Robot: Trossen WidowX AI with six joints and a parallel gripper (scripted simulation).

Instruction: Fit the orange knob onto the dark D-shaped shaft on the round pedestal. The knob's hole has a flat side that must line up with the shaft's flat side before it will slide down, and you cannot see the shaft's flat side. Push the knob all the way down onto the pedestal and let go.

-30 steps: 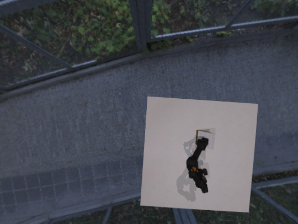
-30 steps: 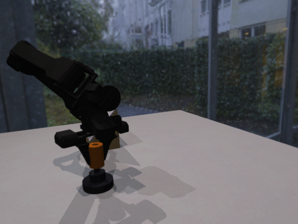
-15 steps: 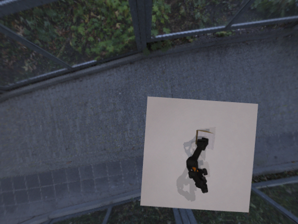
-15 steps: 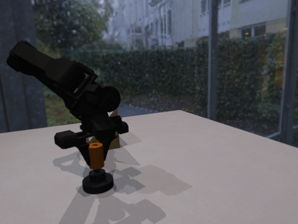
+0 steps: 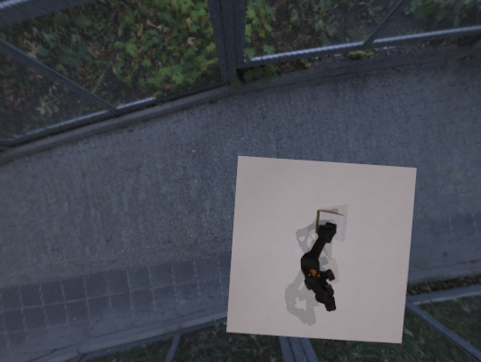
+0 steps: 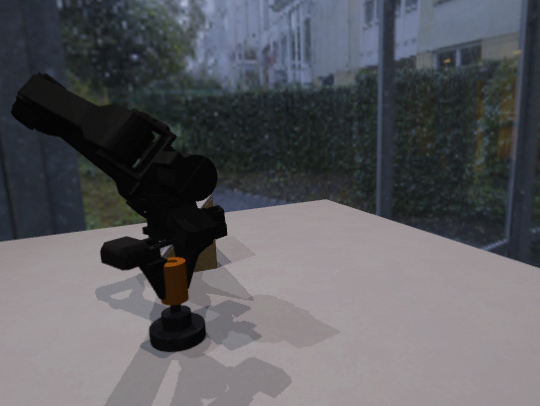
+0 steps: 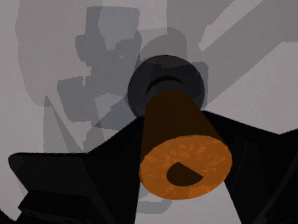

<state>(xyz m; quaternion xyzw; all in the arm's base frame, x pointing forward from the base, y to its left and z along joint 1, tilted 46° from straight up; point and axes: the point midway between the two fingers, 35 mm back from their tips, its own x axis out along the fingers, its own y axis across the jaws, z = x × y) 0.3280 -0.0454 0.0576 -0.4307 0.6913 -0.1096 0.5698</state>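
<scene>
- Exterior view: the black gripper (image 5: pixel 314 273) (image 6: pixel 175 290) (image 7: pixel 172 119) is grasping the orange knob (image 5: pixel 313 272) (image 6: pixel 175 275) (image 7: pixel 172 122), one finger on each side of it.
- The knob stands close to upright, directly above the round pedestal (image 6: pixel 162 337) (image 7: pixel 137 80), toward the near left of this view.
- A short piece of dark shaft (image 6: pixel 175 308) shows between the knob's lower end and the pedestal's narrower upper step, so the knob is not fully down. Whether the shaft's tip is inside the hole, I cannot tell.
- Wrist view: the knob's end face shows a dark D-shaped hole, with its flat side toward the far right. The pedestal's dark disc lies beyond the knob's other end.
- The black arm (image 5: pixel 317 247) (image 6: pixel 115 125) slopes down from the far left in the exterior view.
- A brown angled panel (image 5: pixel 318 220) (image 6: pixel 207 257) stands on the pale table (image 5: pixel 267 201) (image 6: pixel 400 310) (image 7: pixel 50 50), on the far side of the knob, partly hidden by the arm and gripper in the exterior view.
</scene>
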